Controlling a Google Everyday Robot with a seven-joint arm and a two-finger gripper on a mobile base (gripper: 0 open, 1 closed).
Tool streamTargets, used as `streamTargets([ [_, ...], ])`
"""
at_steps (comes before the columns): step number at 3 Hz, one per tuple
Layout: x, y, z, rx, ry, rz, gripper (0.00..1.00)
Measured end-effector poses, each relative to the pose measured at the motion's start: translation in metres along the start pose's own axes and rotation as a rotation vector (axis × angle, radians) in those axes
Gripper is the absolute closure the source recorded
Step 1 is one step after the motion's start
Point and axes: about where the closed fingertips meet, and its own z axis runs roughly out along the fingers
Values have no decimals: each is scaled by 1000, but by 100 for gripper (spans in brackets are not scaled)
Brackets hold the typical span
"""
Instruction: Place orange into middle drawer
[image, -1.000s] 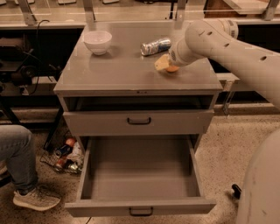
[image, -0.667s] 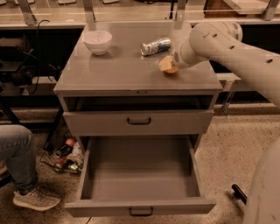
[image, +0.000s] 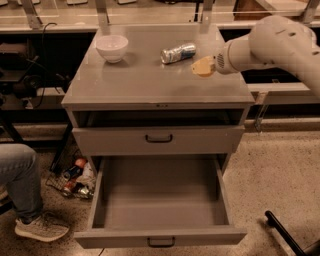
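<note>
At far left a person's jeans-clad leg and pale shoe stand on the floor. A white bowl sits at the back left of the grey counter. Below the counter, the upper drawer is nearly closed, and under it the middle drawer is pulled wide open. A crushed can lies right of the bowl. Just right of the can, my claw hovers above the counter at the tip of my white arm. It is closed, but I cannot make out the orange apart from its tan tip.
</note>
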Motion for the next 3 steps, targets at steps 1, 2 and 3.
streamTargets([
  [1,6,19,-51,-83,15,-94,100],
  [2,15,25,-56,-108,41,-137,100],
  [3,19,25,-52,-125,50,-134,100],
])
